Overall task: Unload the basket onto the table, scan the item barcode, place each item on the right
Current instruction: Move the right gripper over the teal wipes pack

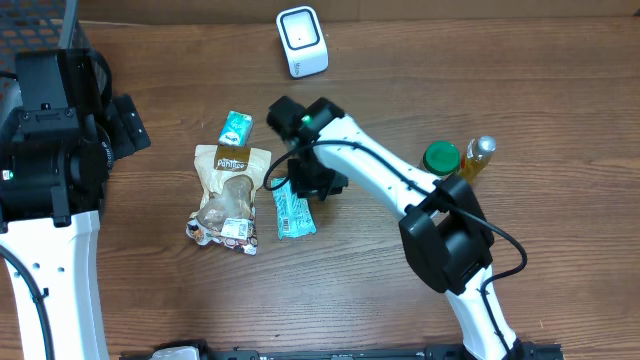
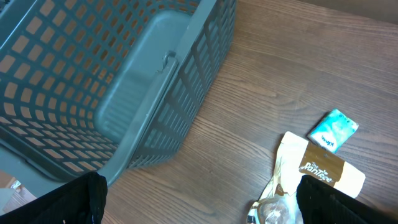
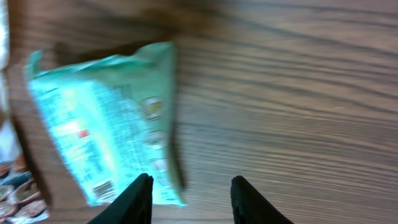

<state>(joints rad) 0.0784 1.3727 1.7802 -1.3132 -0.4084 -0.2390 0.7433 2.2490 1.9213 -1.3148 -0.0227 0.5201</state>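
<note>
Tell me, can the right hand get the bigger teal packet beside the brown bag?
Probably yes. The right hand hangs open over the edge of the teal packet, and nothing lies on top of the packet. The brown bag sits close beside it, though.

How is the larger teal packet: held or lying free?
Lying free: packet flat on the table, right gripper open over bare wood beside it.

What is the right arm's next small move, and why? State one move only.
Probably shift the right end effector sideways over the teal snack packet's edge before closing. Its fingers stand apart over bare table, while the packet lies flat beside them, not gripped, and the scanner sits far off.
</note>
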